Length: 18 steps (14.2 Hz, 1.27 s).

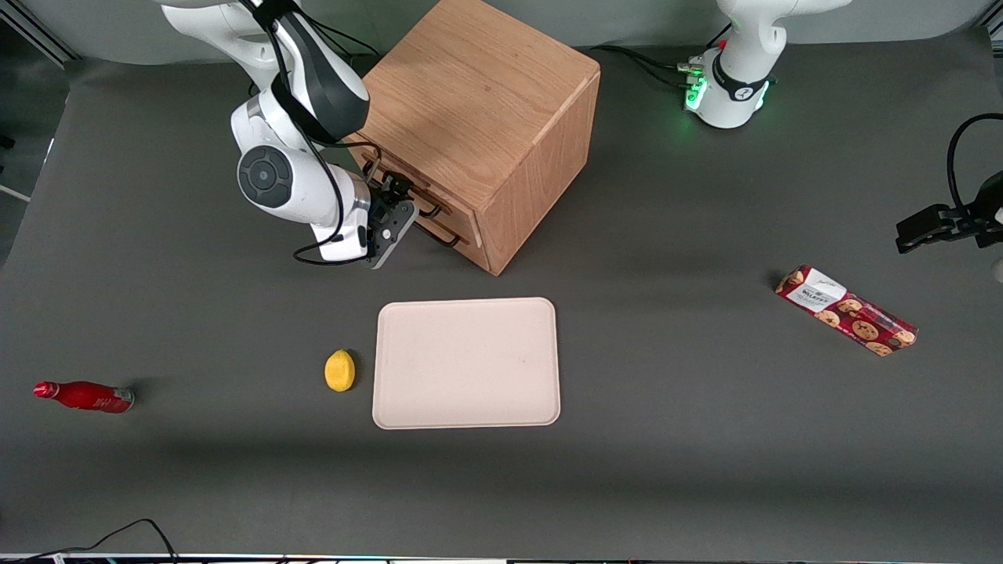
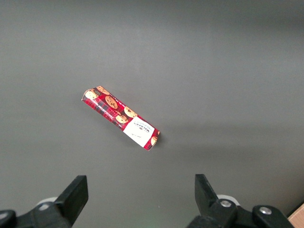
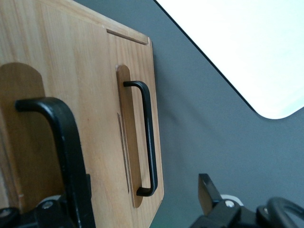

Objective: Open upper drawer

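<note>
On the dark grey table (image 1: 666,470), the cube-shaped oak cabinet (image 1: 478,102) stands farthest from the front camera, its drawer face mostly hidden by the working arm. The upper drawer (image 3: 28,95) looks flush with the cabinet front, its thin black bar handle (image 3: 61,142) close to the wrist camera with one gripper finger behind it; the gripper (image 1: 396,205) is open, its other finger well clear of that bar. The lower drawer's handle (image 3: 147,137) shows whole. Nearer the camera lies a pale rounded-rectangle tray (image 1: 466,363) with a yellow lemon (image 1: 339,370) just beside it, bare table all round. A red cookie packet (image 1: 846,310) lies toward the parked arm's end, a small red bottle (image 1: 85,396) toward the working arm's
</note>
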Each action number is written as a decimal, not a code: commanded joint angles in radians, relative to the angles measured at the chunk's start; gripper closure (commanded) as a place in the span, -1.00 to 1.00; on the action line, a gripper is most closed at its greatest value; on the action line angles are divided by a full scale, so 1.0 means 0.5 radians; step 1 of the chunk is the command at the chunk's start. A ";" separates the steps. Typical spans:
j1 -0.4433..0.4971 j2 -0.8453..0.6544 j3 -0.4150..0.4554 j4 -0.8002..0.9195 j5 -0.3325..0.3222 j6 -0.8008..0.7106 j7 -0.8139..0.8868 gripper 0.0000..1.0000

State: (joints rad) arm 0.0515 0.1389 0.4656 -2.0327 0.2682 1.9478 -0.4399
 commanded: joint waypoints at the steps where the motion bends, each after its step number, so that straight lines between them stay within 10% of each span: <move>1: -0.005 -0.008 0.001 -0.036 0.028 0.056 -0.059 -1.00; 18: -0.017 0.069 -0.112 -0.009 -0.140 0.157 -0.062 -1.00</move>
State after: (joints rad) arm 0.0433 0.1406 0.4310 -2.0416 0.2370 1.9966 -0.4506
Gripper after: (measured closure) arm 0.000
